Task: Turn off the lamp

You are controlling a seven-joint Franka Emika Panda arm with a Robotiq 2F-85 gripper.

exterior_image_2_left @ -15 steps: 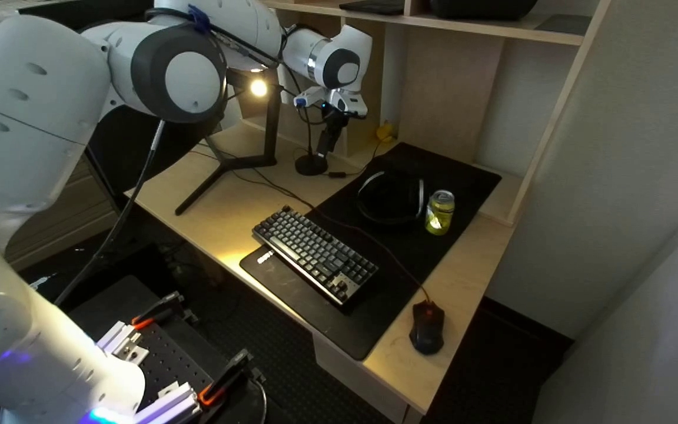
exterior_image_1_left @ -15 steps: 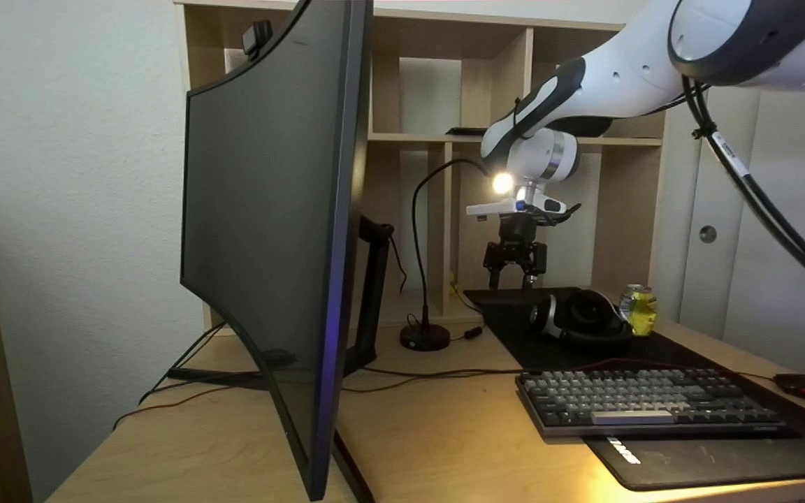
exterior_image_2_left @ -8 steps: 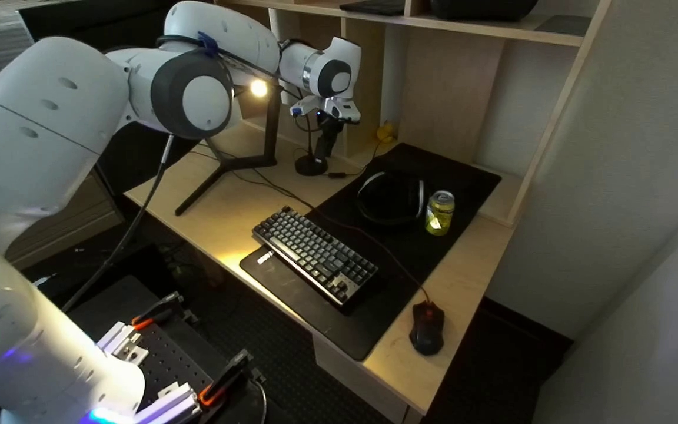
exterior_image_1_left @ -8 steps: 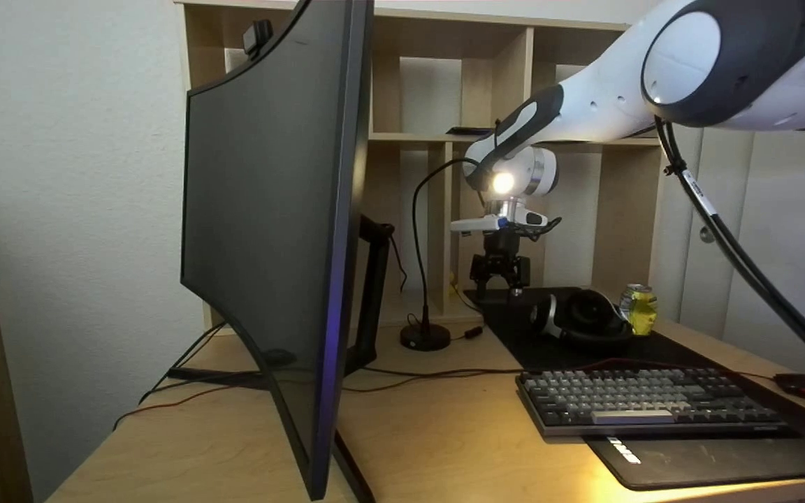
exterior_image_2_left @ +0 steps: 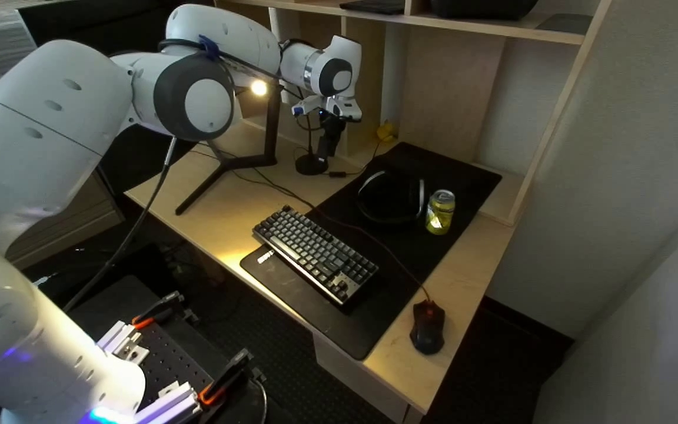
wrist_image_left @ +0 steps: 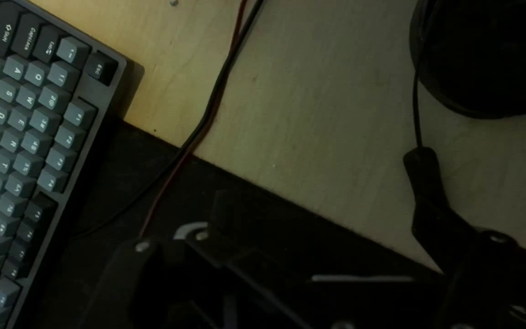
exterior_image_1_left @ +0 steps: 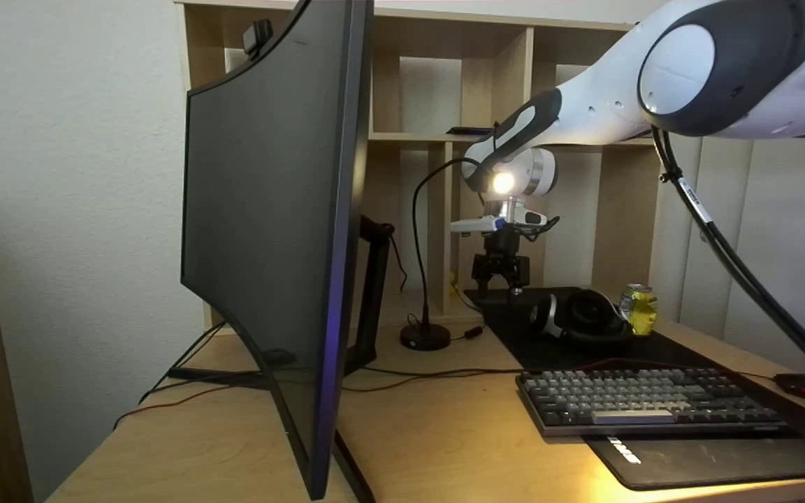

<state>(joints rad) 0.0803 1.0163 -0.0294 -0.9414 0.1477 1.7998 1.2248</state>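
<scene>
The slim black gooseneck lamp [exterior_image_1_left: 416,230] stands upright on the desk, its head [exterior_image_1_left: 503,183] glowing, as also in the exterior view [exterior_image_2_left: 259,88]. Its round base [exterior_image_1_left: 425,338] shows at the top right of the wrist view [wrist_image_left: 486,59]. A thin cord runs from the base to a small black inline piece [exterior_image_1_left: 473,332], also in the wrist view [wrist_image_left: 420,167]. My gripper [exterior_image_1_left: 499,290] points down above the desk, behind and right of the base in this view. It is open and empty, fingers [wrist_image_left: 226,210] wide apart; the far finger overlaps the inline piece's lower end in the wrist view.
The large curved monitor [exterior_image_1_left: 270,209] stands beside the lamp. Headphones [exterior_image_1_left: 584,318], a yellow can [exterior_image_1_left: 640,311] and the keyboard [exterior_image_1_left: 647,402] are on or by the black mat [exterior_image_2_left: 339,330]. A shelf unit [exterior_image_1_left: 626,209] rises behind. A mouse [exterior_image_2_left: 427,327] lies at the desk's side.
Over the first half second the arm lowered and my gripper shifted towards the lamp, down and left in an exterior view. Since then it has barely moved. The lamp stays lit.
</scene>
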